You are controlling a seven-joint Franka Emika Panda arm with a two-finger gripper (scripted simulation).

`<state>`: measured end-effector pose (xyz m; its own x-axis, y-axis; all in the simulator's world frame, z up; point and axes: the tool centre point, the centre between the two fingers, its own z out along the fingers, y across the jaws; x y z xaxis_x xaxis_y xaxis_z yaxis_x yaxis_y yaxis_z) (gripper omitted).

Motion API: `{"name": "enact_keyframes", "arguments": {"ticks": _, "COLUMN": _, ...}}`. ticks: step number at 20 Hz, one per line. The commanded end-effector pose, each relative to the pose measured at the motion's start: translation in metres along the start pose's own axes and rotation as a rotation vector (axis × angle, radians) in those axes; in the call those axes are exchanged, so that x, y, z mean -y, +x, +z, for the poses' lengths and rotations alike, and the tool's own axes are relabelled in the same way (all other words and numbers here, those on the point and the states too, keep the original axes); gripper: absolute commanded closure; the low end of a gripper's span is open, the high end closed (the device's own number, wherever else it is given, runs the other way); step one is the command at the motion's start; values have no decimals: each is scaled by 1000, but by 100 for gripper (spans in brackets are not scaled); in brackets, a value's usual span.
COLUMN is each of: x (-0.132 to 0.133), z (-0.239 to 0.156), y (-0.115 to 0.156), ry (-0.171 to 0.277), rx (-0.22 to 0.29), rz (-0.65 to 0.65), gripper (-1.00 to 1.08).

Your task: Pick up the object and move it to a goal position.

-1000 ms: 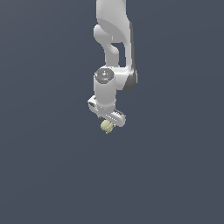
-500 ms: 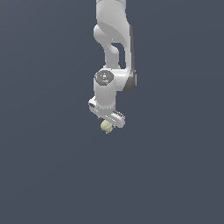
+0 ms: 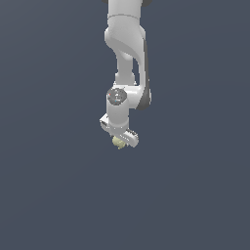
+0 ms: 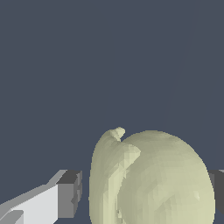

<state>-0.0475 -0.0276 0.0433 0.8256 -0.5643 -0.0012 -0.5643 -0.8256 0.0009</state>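
The white arm comes down from the upper edge of the exterior view and ends in the gripper, which serves here as the landmark for everything else. The ball, pale yellow-green, sits directly under the gripper body, tucked between the fingers and touching the underside of the hand; only its lower part shows below the white casing. In the wrist view the ball fills the space between the two fingers: one grey pad on a white finger stands just beside the ball on one side, with a thin dark gap visible between pad and ball, and a sliver of the other pad shows at the ball's opposite flank, where contact cannot be made out. A curved ridge like a seam runs over the ball's surface on the side toward the first pad. The ball has stayed where it was while the gripper came down around it, and the gripper is still open, not clenched on the ball, though the exact contact on the near pad cannot be told. Around the gripper the exterior view shows only even dark blue-grey on all sides: below it, to the exterior view's left and to the exterior view's right alike. No edge, seam or horizon of a surface can be told apart from the background, so whether that plain field is floor or backdrop cannot be said.
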Motion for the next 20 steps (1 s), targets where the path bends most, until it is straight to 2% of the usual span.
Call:
{"name": "enact_keyframes", "arguments": {"ticks": 1, "x": 1, "z": 4, "y": 1, "ry": 1, "rx": -1, "rz": 0, "gripper": -92}}
{"name": "enact_keyframes", "arguments": {"ticks": 2, "x": 1, "z": 4, "y": 1, "ry": 1, "rx": -1, "rz": 0, "gripper": -92}}
{"name": "enact_keyframes", "arguments": {"ticks": 3, "x": 1, "z": 4, "y": 1, "ry": 1, "rx": -1, "rz": 0, "gripper": 108}}
{"name": "enact_keyframes", "arguments": {"ticks": 20, "x": 6, "z": -8, "y": -6, "ry": 2, "rx": -2, "rz": 0, "gripper": 108}}
